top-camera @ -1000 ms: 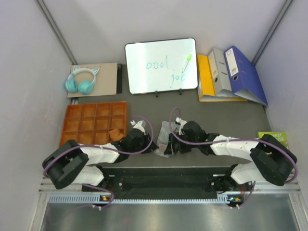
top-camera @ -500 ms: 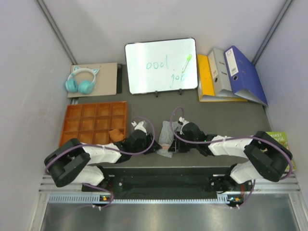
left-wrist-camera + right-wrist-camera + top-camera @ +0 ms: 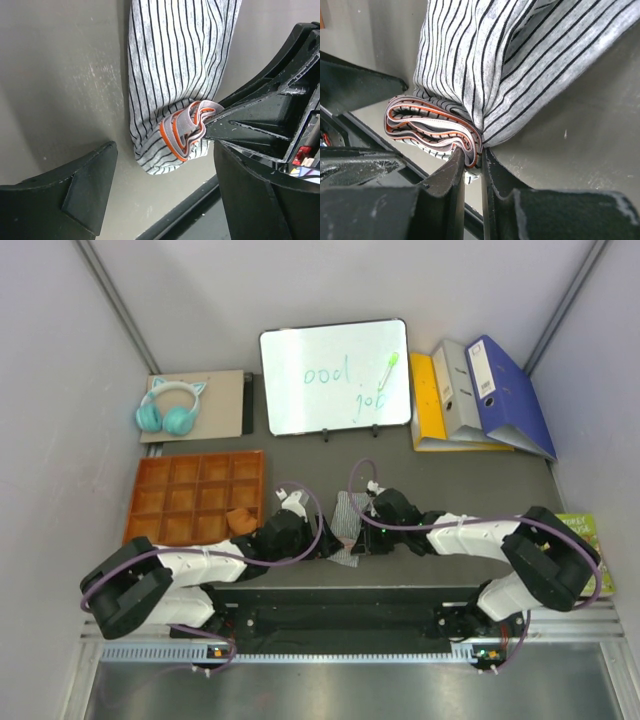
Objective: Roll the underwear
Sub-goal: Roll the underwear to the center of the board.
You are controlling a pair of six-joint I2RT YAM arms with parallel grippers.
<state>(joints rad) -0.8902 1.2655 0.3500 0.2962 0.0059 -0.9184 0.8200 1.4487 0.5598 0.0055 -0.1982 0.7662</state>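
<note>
The grey-and-white striped boxer shorts lie folded into a narrow strip on the table between the two arms, their orange-edged waistband bunched at the near end. My right gripper is shut on that bunched waistband. My left gripper stands open just to the left of the same end, touching nothing. In the top view the left gripper and the right gripper sit close together at the strip's near end. The rust-orange briefs lie crumpled at the tray's near right corner.
An orange compartment tray sits to the left. Behind it, teal headphones rest on a cardboard sheet. A whiteboard stands at the back, binders at the back right, a green booklet at the right edge.
My left gripper has opened and let go of the boxer shorts' end. My right gripper has shut on the bunched waistband. Both arms have stayed at the strip's near end.
</note>
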